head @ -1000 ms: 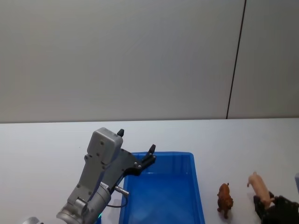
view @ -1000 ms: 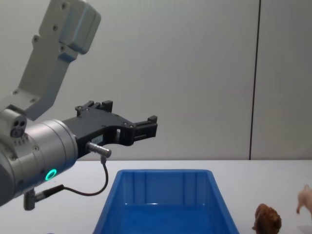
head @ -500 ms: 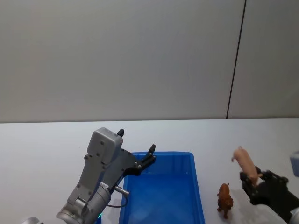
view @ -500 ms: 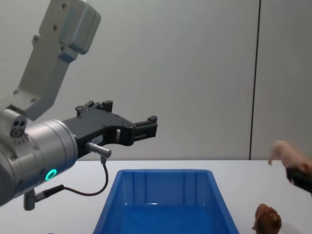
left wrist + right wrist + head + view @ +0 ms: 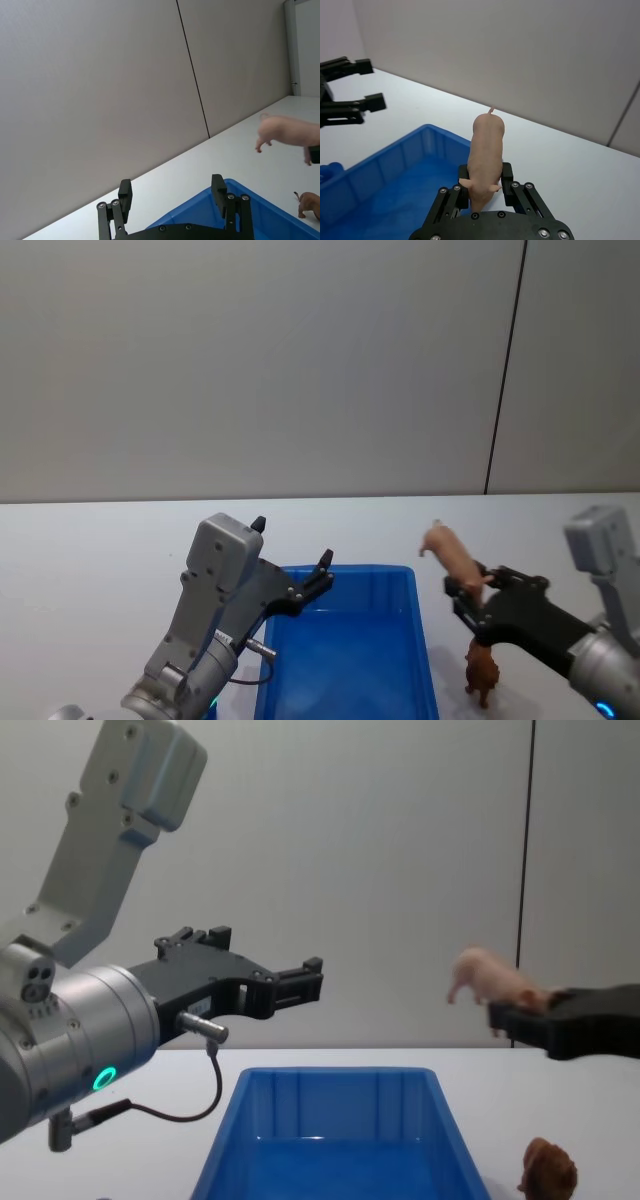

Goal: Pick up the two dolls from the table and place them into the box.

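Pig doll [image 5: 452,552] is up in the air, held in the right gripper [image 5: 468,590], by the box's [image 5: 345,569] right rim. Below it, the other doll [image 5: 481,669] stands on the table [image 5: 90,550], right of the box. Left gripper [image 5: 292,542] hangs over the box's far left corner.

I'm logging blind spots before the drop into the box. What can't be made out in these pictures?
Brown doll: lower body cut off by the bottom edge, chest view.
Box: near end cut off by the bottom edge, head and chest views.
Pink doll: lower part hidden between the jaws of the right gripper, right wrist view.
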Robot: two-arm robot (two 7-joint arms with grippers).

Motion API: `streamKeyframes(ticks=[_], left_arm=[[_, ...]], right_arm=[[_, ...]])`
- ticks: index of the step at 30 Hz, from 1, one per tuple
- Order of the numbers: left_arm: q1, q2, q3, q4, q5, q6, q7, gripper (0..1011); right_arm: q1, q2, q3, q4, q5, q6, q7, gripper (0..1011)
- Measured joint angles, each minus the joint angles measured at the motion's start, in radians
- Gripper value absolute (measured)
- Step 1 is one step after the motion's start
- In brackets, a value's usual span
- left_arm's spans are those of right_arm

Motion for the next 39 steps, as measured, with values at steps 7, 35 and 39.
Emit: streamKeyframes(ticks=[7, 35, 39], left_arm=[[0.000, 0.000, 0.000, 0.000, 0.000, 0.000, 0.000, 1001], [0.000, 0.000, 0.000, 0.000, 0.000, 0.000, 0.000, 1001], [0.000, 0.000, 0.000, 0.000, 0.000, 0.000, 0.000, 1001]], right_arm=[[0.078, -0.055, -0.039, 0.056, -0.029, 0.050, 0.093, 363], [0.129, -0.091, -0.074, 0.132, -0.063, 0.030, 0.095, 1001], [0.086, -0.063, -0.063, 0.091, -0.043, 0.015, 0.055, 1001]])
